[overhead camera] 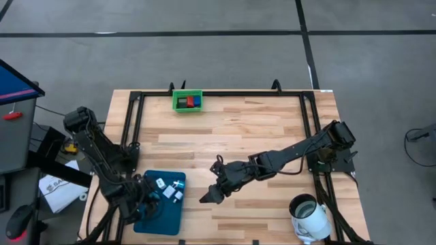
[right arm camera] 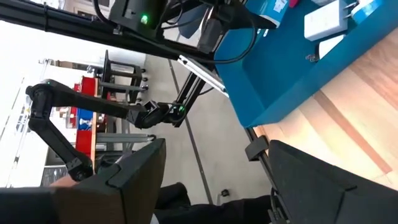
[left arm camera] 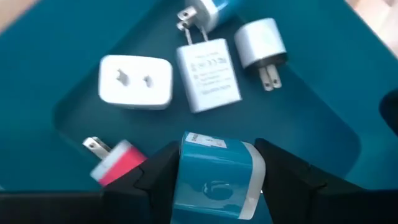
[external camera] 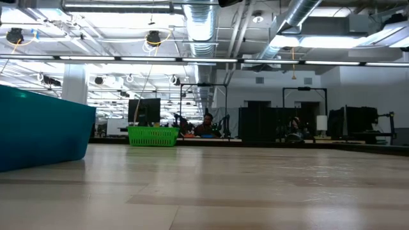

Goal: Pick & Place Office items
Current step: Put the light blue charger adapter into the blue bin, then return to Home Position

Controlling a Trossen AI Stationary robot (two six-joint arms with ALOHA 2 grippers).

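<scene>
The teal tray sits at the near left edge of the wooden table, and the green bin stands at the far edge, well apart, with bare planks between them. The left gripper is bent low over the tray's left part; the left wrist view shows its fingers closed on a cyan plug adapter, raised over the tray floor. That view alone makes out the items lying there as chargers: a white cube adapter, a white flat charger, a white round plug, a pink-red plug just beside the held one, and a blue-white plug at the tray's rim. The high view shows red, blue and dark pieces inside the bin. The right gripper reaches from the right side across to mid-table, just right of the tray, fingers spread wide and empty. A white mug-like cylinder stands at the near right corner. The low view shows only the tray wall and the distant bin.
</scene>
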